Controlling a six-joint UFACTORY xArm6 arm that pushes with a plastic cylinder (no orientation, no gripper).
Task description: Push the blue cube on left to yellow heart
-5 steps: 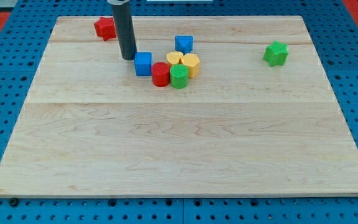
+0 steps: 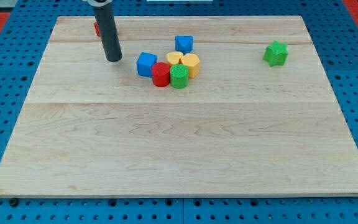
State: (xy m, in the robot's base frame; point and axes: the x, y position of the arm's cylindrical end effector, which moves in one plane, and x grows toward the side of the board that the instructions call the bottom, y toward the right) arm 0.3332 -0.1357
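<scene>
The left blue cube (image 2: pixel 146 64) lies on the wooden board, turned a little, touching a red cylinder (image 2: pixel 160 74) on its right. The yellow heart (image 2: pixel 174 59) sits just behind the red cylinder, close to the cube's right, beside a yellow hexagonal block (image 2: pixel 191 64). A green cylinder (image 2: pixel 179 77) stands in front of them. A second blue cube (image 2: pixel 184 43) lies behind the cluster. My tip (image 2: pixel 113 59) rests on the board to the left of the left blue cube, with a clear gap between them.
A red block (image 2: pixel 96 28) at the view's top left is mostly hidden behind the rod. A green block (image 2: pixel 276 53) lies at the view's right. The board (image 2: pixel 179 143) sits on a blue perforated base.
My tip has moved left, away from the left blue cube. The cube has shifted slightly right and rotated, now against the red cylinder. The rod now hides most of the red block.
</scene>
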